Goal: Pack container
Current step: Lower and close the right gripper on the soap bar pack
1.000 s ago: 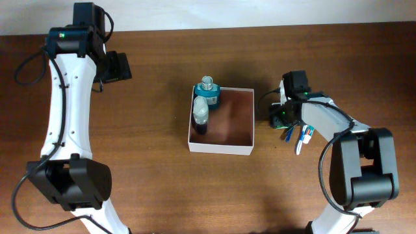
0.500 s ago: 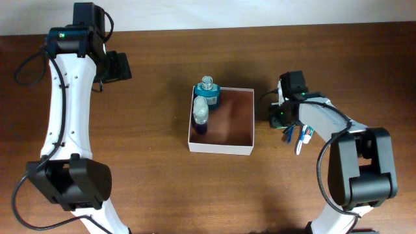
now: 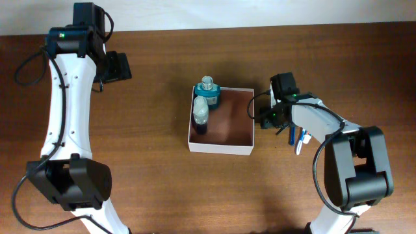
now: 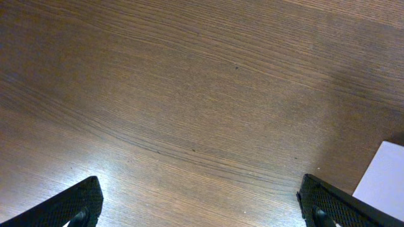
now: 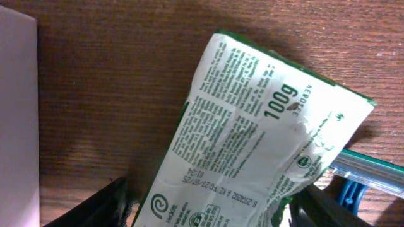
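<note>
Overhead view of a wooden table with the container, a square white-walled box with a reddish-brown floor, at its middle. Two bottles stand along the container's left wall: a teal-based bottle at the top-left corner and a white-capped dark bottle just below it. The left gripper hangs well apart over bare wood, fingers spread wide, while the right gripper sits just beside the container's right wall, its fingers flanking a white and green wrapped packet marked 100g; whether they pinch it cannot be told
</note>
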{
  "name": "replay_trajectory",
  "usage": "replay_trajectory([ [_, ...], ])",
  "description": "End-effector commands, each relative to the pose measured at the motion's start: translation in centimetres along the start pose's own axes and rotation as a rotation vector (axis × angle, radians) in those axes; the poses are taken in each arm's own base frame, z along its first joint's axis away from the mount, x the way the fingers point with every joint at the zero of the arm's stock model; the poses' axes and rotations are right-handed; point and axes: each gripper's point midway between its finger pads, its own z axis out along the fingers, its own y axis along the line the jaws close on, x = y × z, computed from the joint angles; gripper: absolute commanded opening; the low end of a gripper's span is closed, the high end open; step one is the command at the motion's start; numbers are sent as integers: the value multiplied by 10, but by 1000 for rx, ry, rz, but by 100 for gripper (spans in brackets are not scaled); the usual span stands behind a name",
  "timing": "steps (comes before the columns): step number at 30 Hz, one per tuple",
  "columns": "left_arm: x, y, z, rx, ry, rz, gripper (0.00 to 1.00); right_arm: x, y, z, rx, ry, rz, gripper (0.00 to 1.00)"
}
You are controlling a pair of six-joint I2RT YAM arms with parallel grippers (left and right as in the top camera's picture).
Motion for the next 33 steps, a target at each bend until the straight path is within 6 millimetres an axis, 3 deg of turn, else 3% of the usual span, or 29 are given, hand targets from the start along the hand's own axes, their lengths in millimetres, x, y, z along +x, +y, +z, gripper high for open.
replay_trajectory([
  [1,-4,3,-15,2,-41,-2,99,36,6,25,-21,124,55,71],
  [7,-4,3,-15,2,-41,-2,99,36,6,25,-16,127,119,63],
  [13,-4,3,-15,2,-41,-2,99,39,6,25,-15,138,118,46],
  [17,-4,3,-15,2,-41,-2,99,39,6,24,-15,137,117,23],
  [19,-4,3,-15,2,-41,-2,99,36,4,21,-7,124,117,20],
  [27,-4,3,-15,2,-41,-2,99,12,3,-28,-14,0,119,19],
  [33,-4,3,-15,2,-41,-2,99,8,3,-74,-27,-64,119,19],
])
